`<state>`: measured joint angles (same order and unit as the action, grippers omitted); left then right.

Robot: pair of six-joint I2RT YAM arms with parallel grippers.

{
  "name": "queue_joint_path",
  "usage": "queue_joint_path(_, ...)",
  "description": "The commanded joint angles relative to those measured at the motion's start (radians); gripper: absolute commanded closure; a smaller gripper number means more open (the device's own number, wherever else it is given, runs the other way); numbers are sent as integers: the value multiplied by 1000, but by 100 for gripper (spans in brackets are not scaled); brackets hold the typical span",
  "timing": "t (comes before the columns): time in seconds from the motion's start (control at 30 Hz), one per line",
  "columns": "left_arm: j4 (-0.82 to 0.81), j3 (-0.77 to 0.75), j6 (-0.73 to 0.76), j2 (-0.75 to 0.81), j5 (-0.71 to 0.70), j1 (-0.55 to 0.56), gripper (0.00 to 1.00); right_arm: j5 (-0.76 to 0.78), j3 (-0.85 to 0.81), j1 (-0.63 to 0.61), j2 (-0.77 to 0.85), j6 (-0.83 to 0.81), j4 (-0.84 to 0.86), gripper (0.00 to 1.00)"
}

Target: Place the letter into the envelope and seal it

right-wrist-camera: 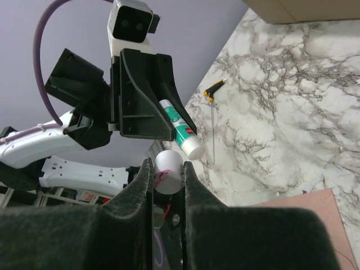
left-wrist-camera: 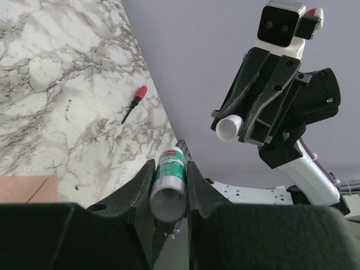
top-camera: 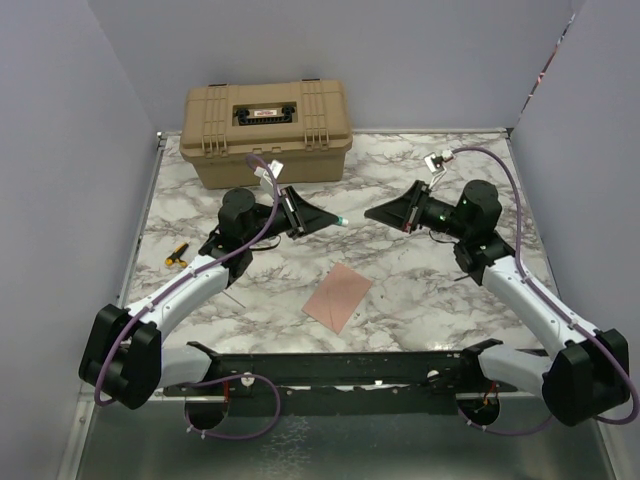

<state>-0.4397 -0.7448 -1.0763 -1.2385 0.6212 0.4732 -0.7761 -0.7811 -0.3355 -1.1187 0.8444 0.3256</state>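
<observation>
The envelope lies flat on the marble table, pinkish-brown, between the two arms; its corner shows in the left wrist view and the right wrist view. The letter is not in view. My left gripper is raised above the table and shut on a green-and-white glue stick, which also shows in the right wrist view. My right gripper faces it, tip to tip, and is shut on the white cap. A small gap separates cap and stick.
A tan toolbox stands at the back left. A yellow-and-black screwdriver lies at the left edge. A red-handled tool lies near the wall. A black rail runs along the near edge.
</observation>
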Motion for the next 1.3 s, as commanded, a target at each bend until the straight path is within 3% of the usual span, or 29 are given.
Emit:
queue_joint_path(0.0,-83,-25,-76,10,46,-1,100,-74,-33,-13,-19,11,38,99)
queue_joint_path(0.37,-156,-39,-110,22,75,-1,100,-104,-11,-38,-44,93,148,100)
queue_joint_path(1.27,-211,-40,-148,33,89,-1,100,-110,-60,-85,-93,79,151,99)
